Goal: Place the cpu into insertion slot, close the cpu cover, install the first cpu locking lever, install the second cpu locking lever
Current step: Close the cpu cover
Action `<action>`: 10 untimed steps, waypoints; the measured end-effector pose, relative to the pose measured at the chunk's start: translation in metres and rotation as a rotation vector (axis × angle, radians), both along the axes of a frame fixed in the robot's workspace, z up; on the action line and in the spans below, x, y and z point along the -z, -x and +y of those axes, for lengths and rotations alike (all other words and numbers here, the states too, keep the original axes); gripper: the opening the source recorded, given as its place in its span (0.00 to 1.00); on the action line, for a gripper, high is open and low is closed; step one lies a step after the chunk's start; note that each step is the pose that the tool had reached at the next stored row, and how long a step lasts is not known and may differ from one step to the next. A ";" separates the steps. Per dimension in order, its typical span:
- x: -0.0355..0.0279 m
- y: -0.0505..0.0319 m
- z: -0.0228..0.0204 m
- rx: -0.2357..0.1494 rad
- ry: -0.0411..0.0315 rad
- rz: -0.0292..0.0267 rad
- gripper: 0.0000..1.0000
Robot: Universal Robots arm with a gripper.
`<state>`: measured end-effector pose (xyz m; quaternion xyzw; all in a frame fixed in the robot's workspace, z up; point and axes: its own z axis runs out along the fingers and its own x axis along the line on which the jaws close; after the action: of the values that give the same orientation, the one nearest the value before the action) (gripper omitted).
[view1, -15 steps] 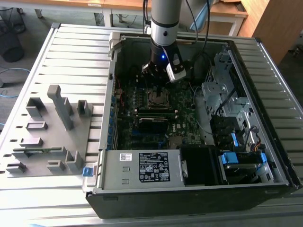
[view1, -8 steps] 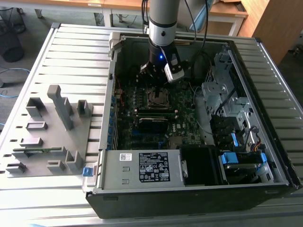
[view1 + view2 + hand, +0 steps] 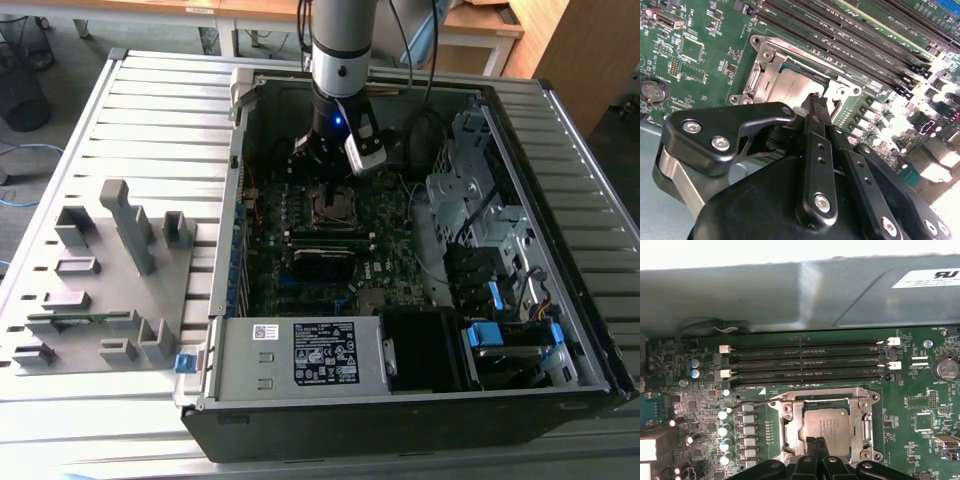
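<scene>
My gripper (image 3: 816,442) is drawn narrow, its tips pressed together with nothing between them, and it hangs right at one edge of the cpu (image 3: 826,425); I cannot tell whether it touches. The cpu sits in the insertion slot (image 3: 332,208), and the cpu cover (image 3: 863,412) lies flat around it so its grey top shows through the window. Around them spreads the green motherboard (image 3: 920,405) with its long black memory slots (image 3: 805,362), inside the open computer case (image 3: 400,425).
</scene>
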<state>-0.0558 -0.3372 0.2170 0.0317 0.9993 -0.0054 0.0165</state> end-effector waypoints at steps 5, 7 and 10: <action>0.0001 0.0011 0.0000 0.000 0.0001 0.0001 0.10; 0.0001 0.0012 0.0000 0.000 0.0001 0.0000 0.10; 0.0003 0.0012 0.0000 0.000 -0.0003 0.0080 0.10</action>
<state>-0.0570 -0.3372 0.2167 0.0317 0.9994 -0.0053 0.0124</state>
